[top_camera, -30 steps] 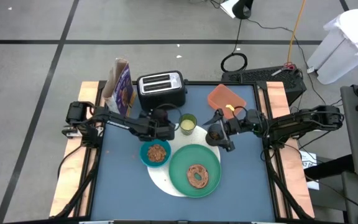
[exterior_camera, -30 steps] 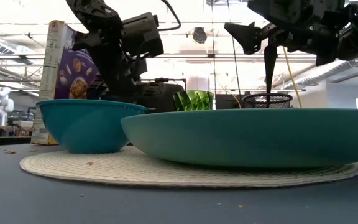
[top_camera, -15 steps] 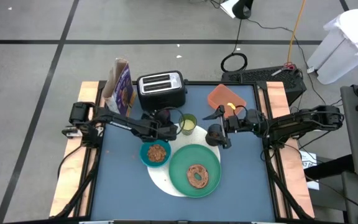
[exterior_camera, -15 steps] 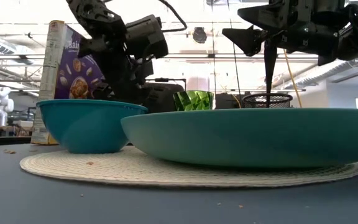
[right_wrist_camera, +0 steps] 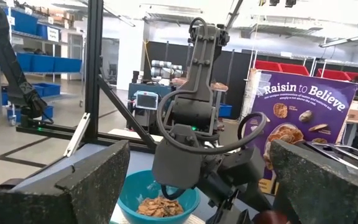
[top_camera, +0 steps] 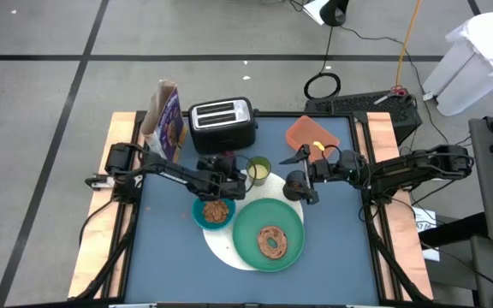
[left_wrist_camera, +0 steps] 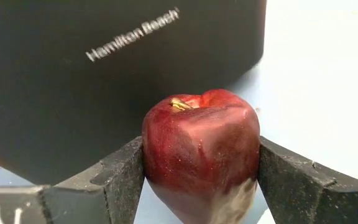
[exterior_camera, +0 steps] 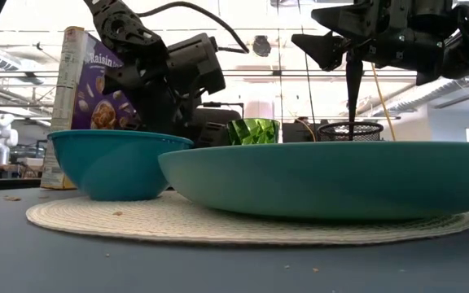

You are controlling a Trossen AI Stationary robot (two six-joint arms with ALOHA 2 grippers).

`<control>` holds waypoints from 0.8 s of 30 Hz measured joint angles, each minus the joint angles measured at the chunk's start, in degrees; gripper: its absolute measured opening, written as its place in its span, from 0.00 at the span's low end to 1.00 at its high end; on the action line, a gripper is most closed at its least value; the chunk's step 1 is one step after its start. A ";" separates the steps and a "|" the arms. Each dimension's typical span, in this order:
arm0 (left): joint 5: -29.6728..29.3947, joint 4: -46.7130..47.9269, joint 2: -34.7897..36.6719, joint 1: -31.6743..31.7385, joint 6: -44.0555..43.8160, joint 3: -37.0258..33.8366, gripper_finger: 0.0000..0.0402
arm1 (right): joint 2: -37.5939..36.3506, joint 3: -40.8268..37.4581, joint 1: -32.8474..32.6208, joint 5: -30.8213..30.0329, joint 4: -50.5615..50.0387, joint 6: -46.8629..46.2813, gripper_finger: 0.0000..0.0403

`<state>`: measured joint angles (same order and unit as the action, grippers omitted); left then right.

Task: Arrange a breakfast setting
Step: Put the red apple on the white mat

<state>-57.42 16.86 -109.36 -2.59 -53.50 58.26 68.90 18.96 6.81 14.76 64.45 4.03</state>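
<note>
Moved: left arm has shifted rightward toward lime cup [top_camera: 258,170] | left gripper [top_camera: 229,175] clamps dark-red fruit [left_wrist_camera: 199,152] in front of silver toaster [top_camera: 222,122], above blue bowl [top_camera: 215,211] | large green plate [top_camera: 268,235] carries brown bagel [top_camera: 272,241] | right gripper [top_camera: 299,177] hovers with fingers spread wide, empty, near small black cup [top_camera: 295,184]

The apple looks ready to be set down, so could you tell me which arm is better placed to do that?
The left. Its claw is shut on the apple, in front of the toaster, above the blue bowl. The right claw is open and empty, beside the green plate.
</note>
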 joint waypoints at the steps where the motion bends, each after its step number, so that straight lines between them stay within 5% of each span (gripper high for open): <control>1: 0.57 -0.02 0.00 -0.02 0.20 0.00 0.67 | 0.00 0.00 0.00 0.00 0.00 0.04 0.94; 24: 5.39 1.18 0.02 0.00 0.88 0.00 0.68 | 0.00 0.00 0.00 0.02 0.00 0.35 0.94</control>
<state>-52.03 18.04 -109.34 -2.59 -52.62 58.26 68.90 18.96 6.81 14.79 64.45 4.39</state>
